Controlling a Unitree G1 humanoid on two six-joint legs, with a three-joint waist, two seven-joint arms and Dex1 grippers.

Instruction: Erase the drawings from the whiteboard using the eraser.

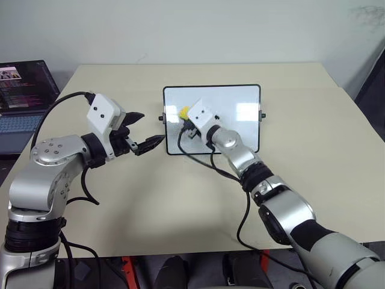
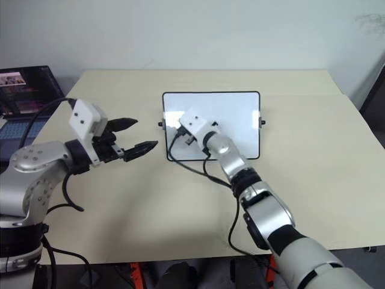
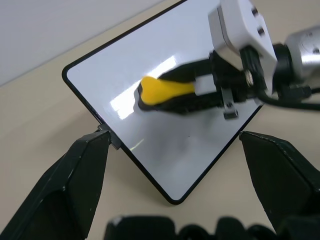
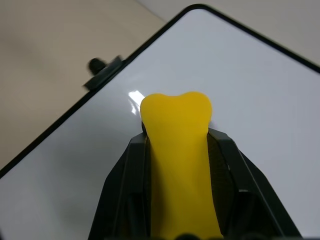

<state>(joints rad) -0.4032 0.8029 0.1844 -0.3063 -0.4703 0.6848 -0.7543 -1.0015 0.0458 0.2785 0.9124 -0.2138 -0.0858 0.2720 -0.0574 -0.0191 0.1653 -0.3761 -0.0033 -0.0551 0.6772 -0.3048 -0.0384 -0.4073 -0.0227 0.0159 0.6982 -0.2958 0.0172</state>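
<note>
The whiteboard (image 1: 240, 99) stands tilted at the middle of the table, its black frame resting on the tabletop. My right gripper (image 1: 179, 120) is shut on the yellow eraser (image 1: 171, 112) and holds its end against the board's left part. The wrist views show the eraser (image 3: 162, 90) pinched between the black fingers (image 4: 125, 175) and touching the glossy white surface (image 4: 250, 75). My left gripper (image 1: 147, 128) hovers open just left of the board, holding nothing. The drawings are hidden; the white surface that shows bears no marks.
An open laptop (image 1: 24, 90) sits at the table's far left edge. A black cable (image 1: 198, 162) from the right wrist loops over the tabletop in front of the board. Bare beige table (image 1: 313, 150) lies right of the board.
</note>
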